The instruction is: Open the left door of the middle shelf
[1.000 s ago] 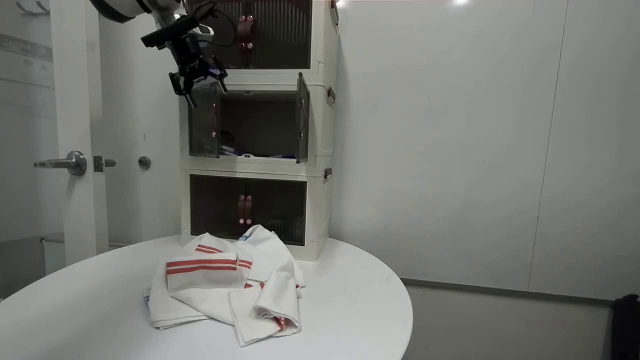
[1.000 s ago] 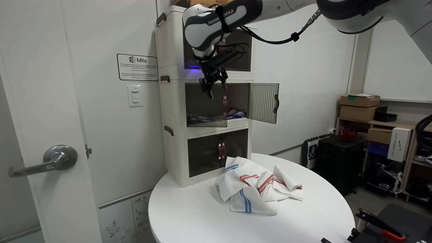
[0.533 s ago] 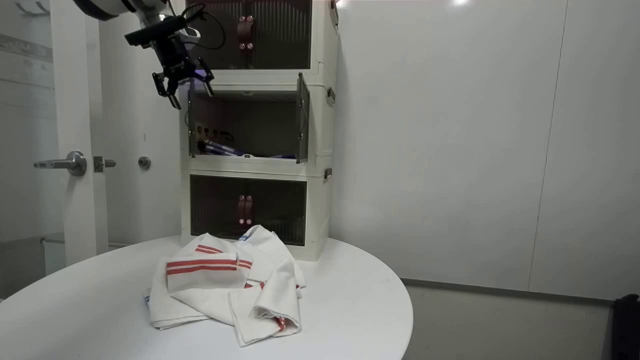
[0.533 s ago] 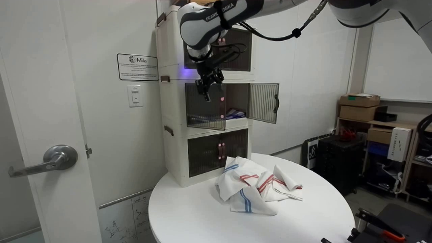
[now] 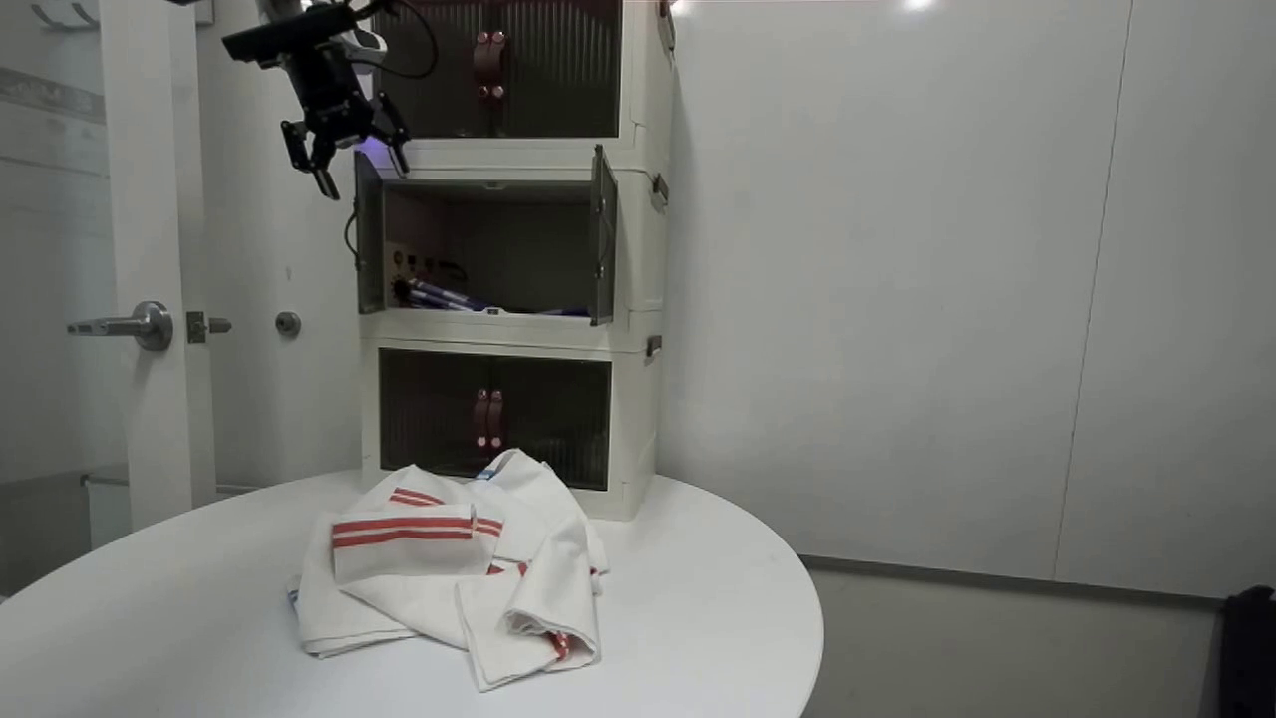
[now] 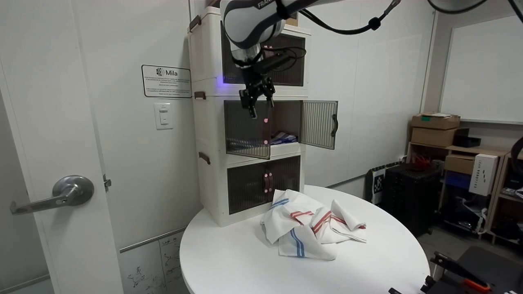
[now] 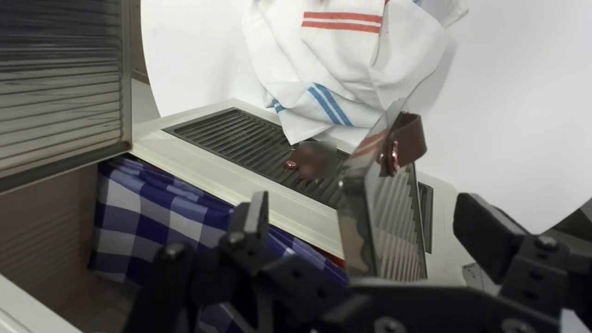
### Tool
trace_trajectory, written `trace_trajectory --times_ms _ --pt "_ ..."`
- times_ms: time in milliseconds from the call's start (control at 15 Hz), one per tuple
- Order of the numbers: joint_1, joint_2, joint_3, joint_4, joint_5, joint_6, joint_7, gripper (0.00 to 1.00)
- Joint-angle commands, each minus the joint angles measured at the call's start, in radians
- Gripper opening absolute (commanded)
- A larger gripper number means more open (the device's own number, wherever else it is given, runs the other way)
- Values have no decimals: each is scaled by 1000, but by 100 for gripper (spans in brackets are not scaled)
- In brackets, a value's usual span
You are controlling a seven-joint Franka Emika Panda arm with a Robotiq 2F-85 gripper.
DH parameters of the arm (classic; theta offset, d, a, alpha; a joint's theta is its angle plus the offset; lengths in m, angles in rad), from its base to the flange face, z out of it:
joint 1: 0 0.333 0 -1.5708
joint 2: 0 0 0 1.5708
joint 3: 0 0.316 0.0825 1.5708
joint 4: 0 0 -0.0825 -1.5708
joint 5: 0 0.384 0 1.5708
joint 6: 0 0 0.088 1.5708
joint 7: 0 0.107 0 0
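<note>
White table [image 5: 718,598] bears cabinet [image 5: 639,419]; middle shelf [image 5: 528,244] holds checked fabric [image 7: 152,217]; left door [image 5: 370,239] open; hand [image 5: 365,180] spread wide.

Left door [image 5: 370,239] open, tool [image 5: 366,180] near its top.

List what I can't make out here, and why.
Middle shelf, left side: dimmed by tinted left door, in an exterior view.
Anything behind the dark bottom doors: obscured by them, both exterior views.
Checked item: partly behind the gripper, wrist view.
Bottom handles: blurred, wrist view.
Wall sign: fine print too small, in an exterior view.
Arm: cut off by top edge, both exterior views.
</note>
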Motion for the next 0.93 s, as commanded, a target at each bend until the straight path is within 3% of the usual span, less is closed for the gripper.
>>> trace_trajectory --times_ms 0,533,867 --pt "-13 -76 18 -99 64 37 17 100" --pt "-11 -108 41 -169 164 73 57 100" --pt "-12 -128 37 -230 197 153 169 100"
